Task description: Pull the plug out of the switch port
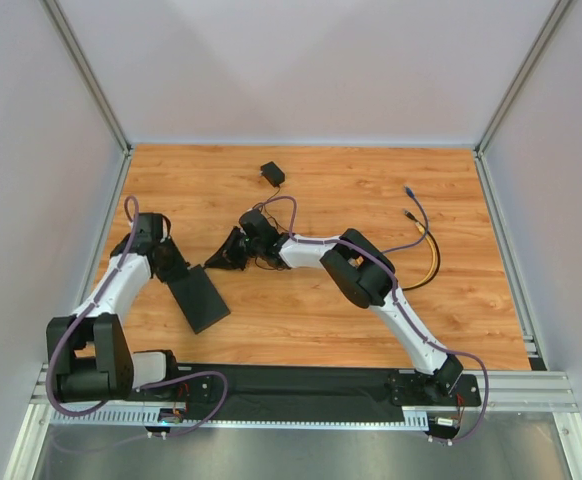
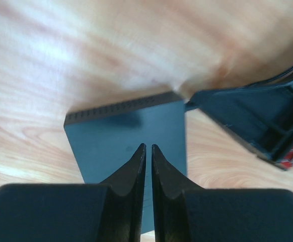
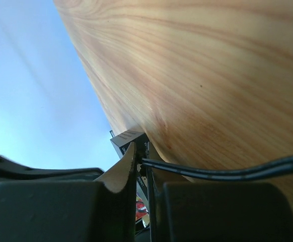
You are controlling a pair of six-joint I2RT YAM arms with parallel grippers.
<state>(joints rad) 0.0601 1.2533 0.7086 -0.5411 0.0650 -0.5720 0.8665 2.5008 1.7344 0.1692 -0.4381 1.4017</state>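
On the wooden table point(image 1: 391, 200) the switch point(image 1: 203, 305) lies flat, with my left arm's base just near-left of it and my right arm's base well off to its near right. The switch's long axis runs away from me, leaning a little left, with what I take to be the socket edge at the far end.

Over the switch's top face sits my left pincer point(image 2: 146, 147). Its fingers are drawn almost together, with only a slit between them and nothing in it. Whether the tips press on the lid I cannot tell.

At the switch's far right corner is my right pincer point(image 3: 140, 147), reaching in from the right and clenched on the black cord point(image 3: 227, 171), which runs off to the right of the switch. The plug is hidden between those fingers, so I cannot tell if it is seated.

I judge the pull belongs to the right pincer. It should go straight off the socket edge, along the switch's long axis, with the left pinning the switch down.
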